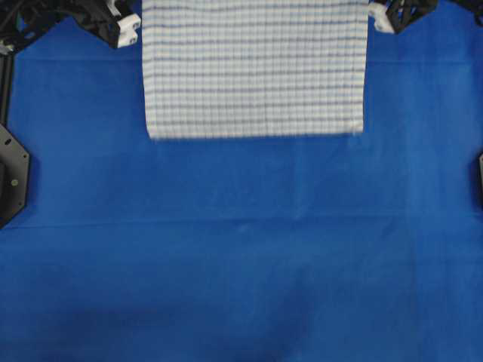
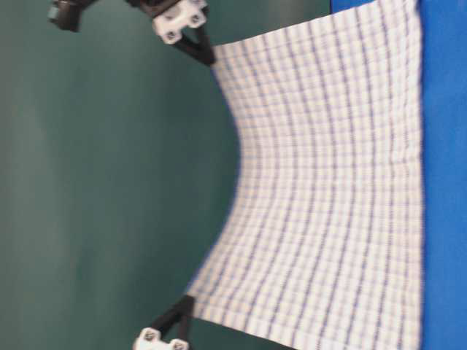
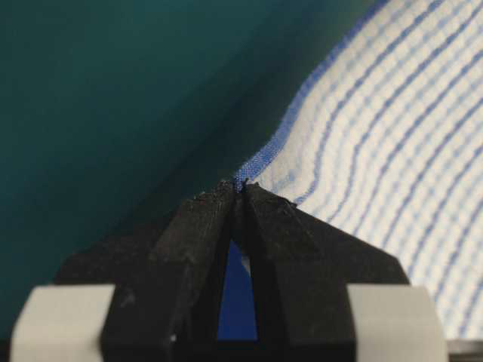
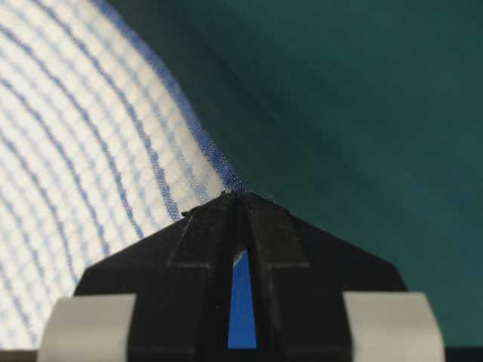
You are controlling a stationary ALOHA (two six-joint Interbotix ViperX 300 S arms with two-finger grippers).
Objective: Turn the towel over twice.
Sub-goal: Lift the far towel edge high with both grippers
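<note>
A white towel (image 1: 254,68) with thin dark-blue and light-blue stripes is hanging in the air between two robot arms, held up by its two upper corners. The left gripper (image 3: 240,188) is pinching one corner, its black fingertips (image 3: 204,215) pressed together on the blue hemmed edge. The right gripper (image 4: 235,197) is pinching the other corner in the same way, fingers clenched tight on the cloth. From table level, the towel's top edge is sagging in a curve between the two grippers, while its bottom edge is reaching down to the plain blue cloth (image 1: 241,264) covering the table; whether it is touching there I cannot tell. From overhead, the towel is sitting at the far middle of the table, with the left gripper (image 1: 130,29) and the right gripper (image 1: 377,16) at its corners.
</note>
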